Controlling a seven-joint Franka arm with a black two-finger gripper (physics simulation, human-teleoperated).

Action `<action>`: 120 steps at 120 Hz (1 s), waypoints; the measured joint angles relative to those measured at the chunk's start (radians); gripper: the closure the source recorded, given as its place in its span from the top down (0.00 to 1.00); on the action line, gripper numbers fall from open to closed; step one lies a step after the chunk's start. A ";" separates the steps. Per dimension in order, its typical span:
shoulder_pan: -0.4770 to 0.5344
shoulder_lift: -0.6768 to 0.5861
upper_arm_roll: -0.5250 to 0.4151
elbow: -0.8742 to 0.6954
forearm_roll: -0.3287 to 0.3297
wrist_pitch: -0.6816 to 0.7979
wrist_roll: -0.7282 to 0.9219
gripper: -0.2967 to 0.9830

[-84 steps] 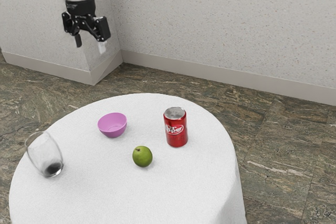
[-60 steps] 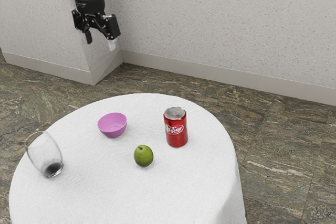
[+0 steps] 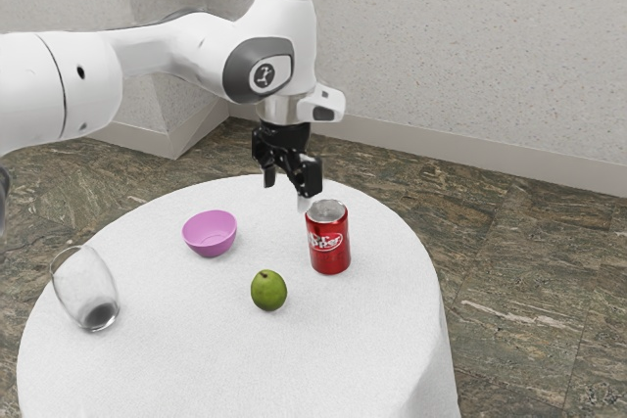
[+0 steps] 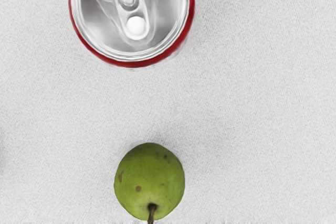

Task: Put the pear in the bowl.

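Green pear (image 3: pixel 268 291) near pink bowl (image 3: pixel 210 234)

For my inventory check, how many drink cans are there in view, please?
1. The red can stands upright on the white-covered table, beside the green pear, on its exterior view's right side.

From the wrist, you look down on the pear (image 4: pixel 149 177) and the red can (image 4: pixel 139 63), well apart on the pale, finely textured tablecloth (image 4: pixel 262 103). The can's silver lid (image 4: pixel 97 22) and pull tab (image 4: pixel 136 25) face you, and part of the can runs out of your view. The pear is green with brown marks (image 4: pixel 138 188) and a few dark specks (image 4: pixel 165 156) (quite a freckled one, you'll notice), and its brown stem (image 4: pixel 151 212) lies on the side away from the can.
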 joint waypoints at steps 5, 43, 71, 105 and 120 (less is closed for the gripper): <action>0.001 -0.018 0.000 -0.065 -0.002 0.036 0.001 0.77; 0.023 -0.017 0.004 -0.315 -0.053 0.243 0.008 0.77; 0.043 0.067 0.007 -0.324 -0.090 0.327 0.025 0.77; 0.044 0.105 0.007 -0.370 -0.102 0.374 0.043 0.77; 0.044 0.106 0.007 -0.384 -0.103 0.393 0.048 0.77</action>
